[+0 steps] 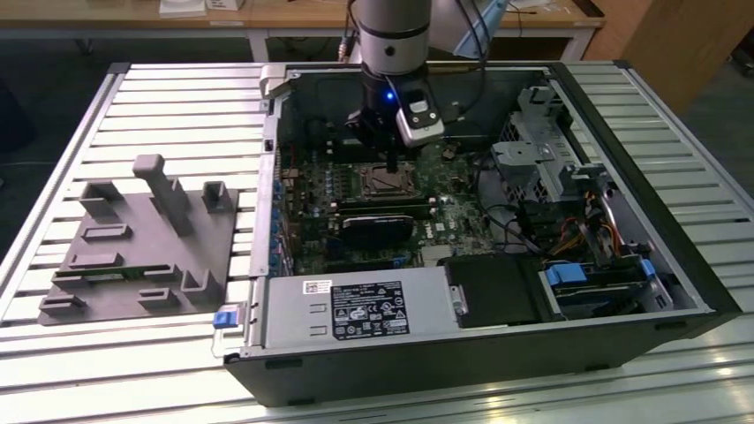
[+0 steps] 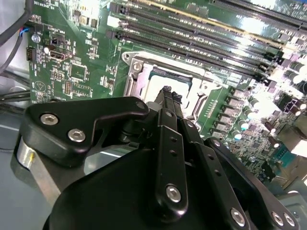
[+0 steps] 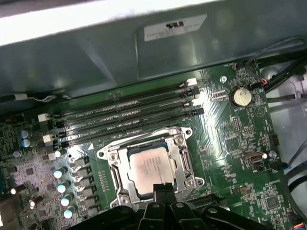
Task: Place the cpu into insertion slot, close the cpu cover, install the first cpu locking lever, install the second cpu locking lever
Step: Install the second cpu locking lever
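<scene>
The cpu (image 3: 149, 166), a dull silver square, lies flat in the insertion slot (image 3: 109, 156) on the green motherboard. The silvery cpu cover (image 3: 178, 141) lies down around it, framing the chip through its window. My gripper (image 3: 163, 188) is shut with nothing between its black fingers, and its tip stands at one edge of the chip and cover. In the second wrist view the gripper (image 2: 168, 94) points down at the cpu (image 2: 156, 81) and cover (image 2: 136, 64). In the exterior view the gripper (image 1: 390, 166) hangs just over the insertion slot (image 1: 387, 184) inside the open case. The locking levers cannot be made out.
Long black memory slots (image 3: 124, 115) run beside the socket, a coin battery (image 3: 241, 96) beyond them. A black graphics card (image 1: 377, 231), a power supply (image 1: 353, 309) and drive cages (image 1: 554, 150) crowd the case. A grey fixture (image 1: 141, 243) sits on the slatted table.
</scene>
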Available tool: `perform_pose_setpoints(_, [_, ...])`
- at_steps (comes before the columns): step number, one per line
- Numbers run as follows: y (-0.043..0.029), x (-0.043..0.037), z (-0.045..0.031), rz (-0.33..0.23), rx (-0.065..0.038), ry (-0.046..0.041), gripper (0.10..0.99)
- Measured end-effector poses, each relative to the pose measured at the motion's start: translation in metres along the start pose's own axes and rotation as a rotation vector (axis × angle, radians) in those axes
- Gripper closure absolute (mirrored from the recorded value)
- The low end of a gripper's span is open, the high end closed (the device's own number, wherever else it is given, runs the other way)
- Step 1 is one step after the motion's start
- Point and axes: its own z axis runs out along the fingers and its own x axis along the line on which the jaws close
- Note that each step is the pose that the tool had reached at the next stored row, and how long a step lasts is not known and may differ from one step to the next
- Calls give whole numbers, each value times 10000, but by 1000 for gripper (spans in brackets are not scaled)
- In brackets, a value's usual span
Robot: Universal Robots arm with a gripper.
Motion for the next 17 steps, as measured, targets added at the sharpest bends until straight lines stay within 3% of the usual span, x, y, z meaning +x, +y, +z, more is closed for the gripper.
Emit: perform_pose_setpoints(17, [-240,-63,-1,-65,-5,2,980])
